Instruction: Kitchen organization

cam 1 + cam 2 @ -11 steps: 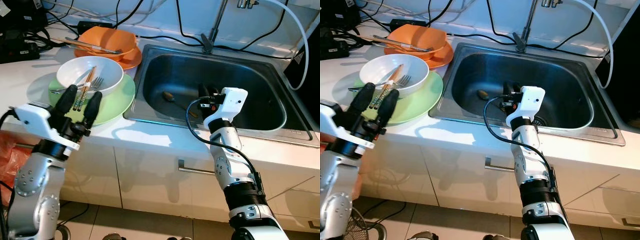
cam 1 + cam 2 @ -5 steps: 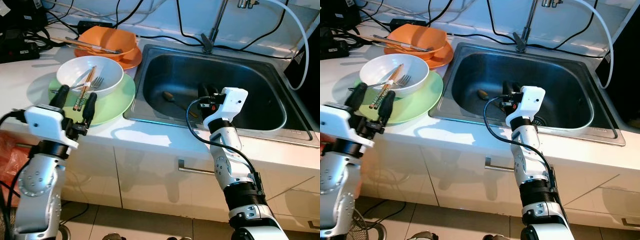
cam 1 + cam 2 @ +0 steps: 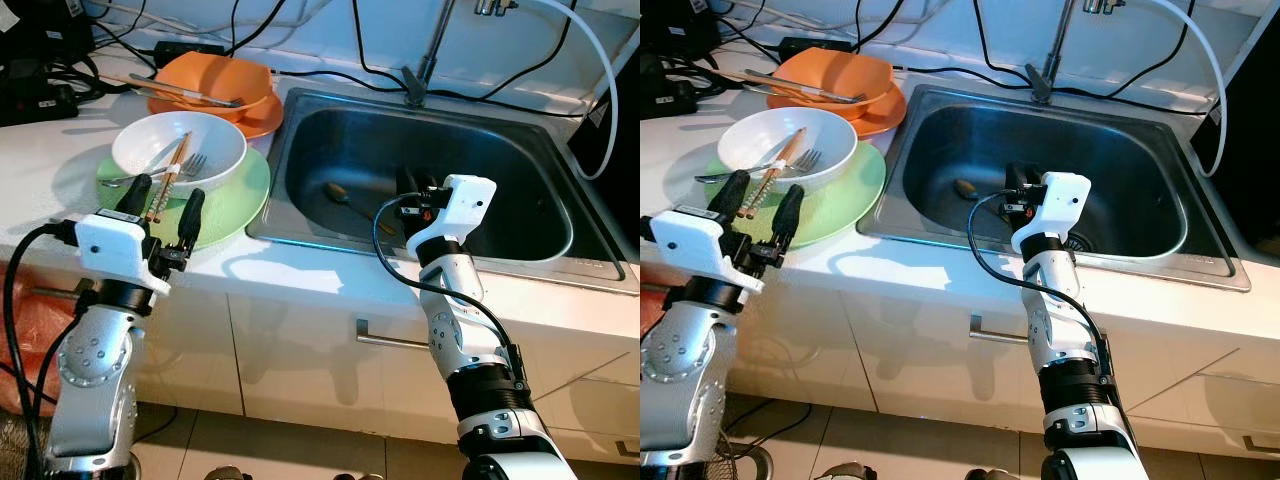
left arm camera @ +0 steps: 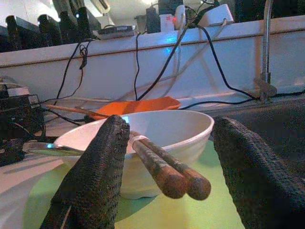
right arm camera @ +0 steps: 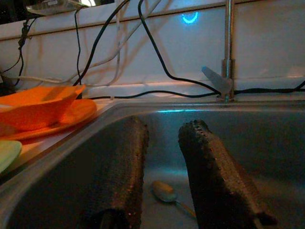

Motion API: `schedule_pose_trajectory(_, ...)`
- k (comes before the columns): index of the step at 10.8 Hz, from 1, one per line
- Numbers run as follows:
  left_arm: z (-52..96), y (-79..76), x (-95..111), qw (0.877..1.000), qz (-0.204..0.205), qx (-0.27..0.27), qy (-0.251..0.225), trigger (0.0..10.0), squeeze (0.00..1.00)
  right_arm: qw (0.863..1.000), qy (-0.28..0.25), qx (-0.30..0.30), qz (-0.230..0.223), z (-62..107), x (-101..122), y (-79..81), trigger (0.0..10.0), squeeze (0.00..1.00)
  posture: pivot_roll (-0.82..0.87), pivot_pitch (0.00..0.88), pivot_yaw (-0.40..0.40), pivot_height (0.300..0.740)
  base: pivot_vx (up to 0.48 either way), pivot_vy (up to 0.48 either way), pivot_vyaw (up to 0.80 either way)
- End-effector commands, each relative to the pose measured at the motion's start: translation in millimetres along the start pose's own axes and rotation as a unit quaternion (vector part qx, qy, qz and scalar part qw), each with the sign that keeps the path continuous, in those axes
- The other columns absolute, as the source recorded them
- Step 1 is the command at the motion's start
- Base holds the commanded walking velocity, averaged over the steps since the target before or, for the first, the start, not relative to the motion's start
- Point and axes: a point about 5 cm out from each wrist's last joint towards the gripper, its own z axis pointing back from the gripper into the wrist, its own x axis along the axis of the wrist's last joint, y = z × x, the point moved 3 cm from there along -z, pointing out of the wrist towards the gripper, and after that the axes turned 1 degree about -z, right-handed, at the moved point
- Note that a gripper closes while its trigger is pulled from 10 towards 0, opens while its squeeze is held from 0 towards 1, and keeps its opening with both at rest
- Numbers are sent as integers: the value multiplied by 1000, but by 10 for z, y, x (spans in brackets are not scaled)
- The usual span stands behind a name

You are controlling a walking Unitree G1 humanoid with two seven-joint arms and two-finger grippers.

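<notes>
A white bowl [image 3: 215,145] holding brown chopsticks [image 3: 170,172] and a fork [image 3: 196,163] sits on a green plate [image 3: 240,200] on the white counter. My left gripper [image 3: 166,203] hovers open at the plate's near edge, level with the bowl. In the left wrist view the chopsticks' ends [image 4: 176,179] lie between its fingers [image 4: 102,171]. My right gripper [image 3: 410,186] hangs open over the steel sink [image 3: 300,130], well above a spoon [image 5: 164,191] on the sink floor.
An orange bowl [image 3: 215,80] with utensils rests on an orange plate [image 3: 262,122] behind the white bowl. A faucet [image 3: 432,45], black cables and a white hose [image 3: 600,70] line the back wall. Cabinet fronts with a handle [image 3: 390,341] lie below the counter.
My left arm has swung right and dropped, and its fingers now point more level at the bowl. The right arm has not moved.
</notes>
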Motion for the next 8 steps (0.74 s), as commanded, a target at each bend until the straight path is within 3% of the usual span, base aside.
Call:
schedule_pose_trajectory(1,-35,-41,9,1000,2,-3,-4,3569,0,1000,-5,-12,-2,30,3,-69,10000,0,159,88,-104,740,0,0,0)
schedule_pose_trajectory(2,-45,-51,4,1000,4,-4,-4,627,0,1000,-5,-12,-2,31,2,-68,10000,0,158,89,-103,740,0,0,0)
schedule_pose_trajectory(3,-49,-66,3,1000,4,-6,-5,0,0,1000,-4,-12,-2,35,1,-70,10000,0,158,90,-104,740,0,0,0)
schedule_pose_trajectory(8,-59,-76,12,1000,-2,-8,-7,0,0,1000,-1,-11,-1,40,-12,-70,10000,0,158,92,-107,740,0,0,0)
